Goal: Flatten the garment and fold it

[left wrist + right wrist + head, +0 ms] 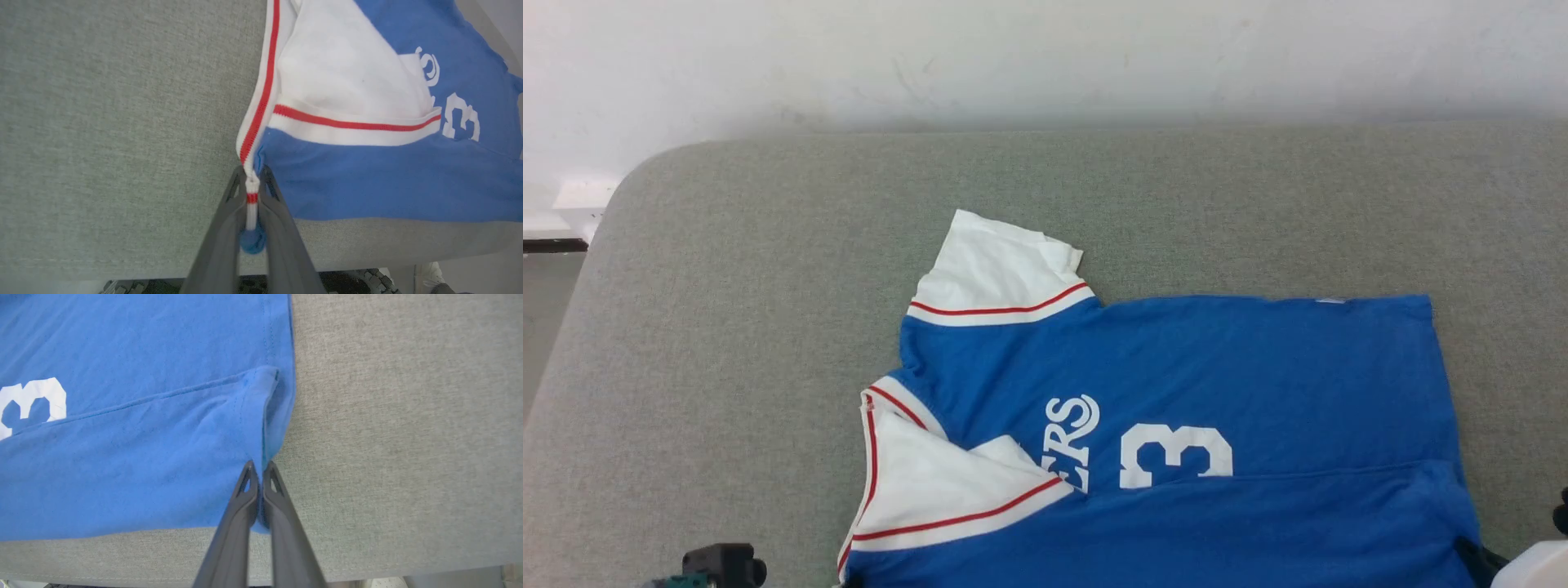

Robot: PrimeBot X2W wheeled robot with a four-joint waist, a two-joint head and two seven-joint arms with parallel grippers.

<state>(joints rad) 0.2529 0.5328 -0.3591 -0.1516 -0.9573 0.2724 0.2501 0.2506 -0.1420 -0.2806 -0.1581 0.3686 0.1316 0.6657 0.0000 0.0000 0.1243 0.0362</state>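
From the head view, the garment (pixel 1258 367) lies on the grey fabric-covered counter (pixel 768 286), towards the near edge. Its long axis runs across the view, with the neck end to your left and the hem to your right. The far sleeve (pixel 996 269) sticks out towards the wall. The near sleeve (pixel 931 490) is turned in over the chest, and a near strip of blue covers the foot of the number 3 (pixel 1176 457). You look to be in the middle of a lengthwise fold, and the flattening seems largely done.

In the left wrist view, the left pincer (pixel 252 179) is pinching the red-striped white edging at the neck-end near corner, with a wad of blue cloth caught between its fingers.

In the right wrist view, the right pincer (pixel 258 469) is pressed together on the blue hem corner, where two layers meet just beside bare counter.

For the next move, I judge that both corners should be let go where they lie. Keep the span between them taut and square so the turned-in sleeve does not slip out.
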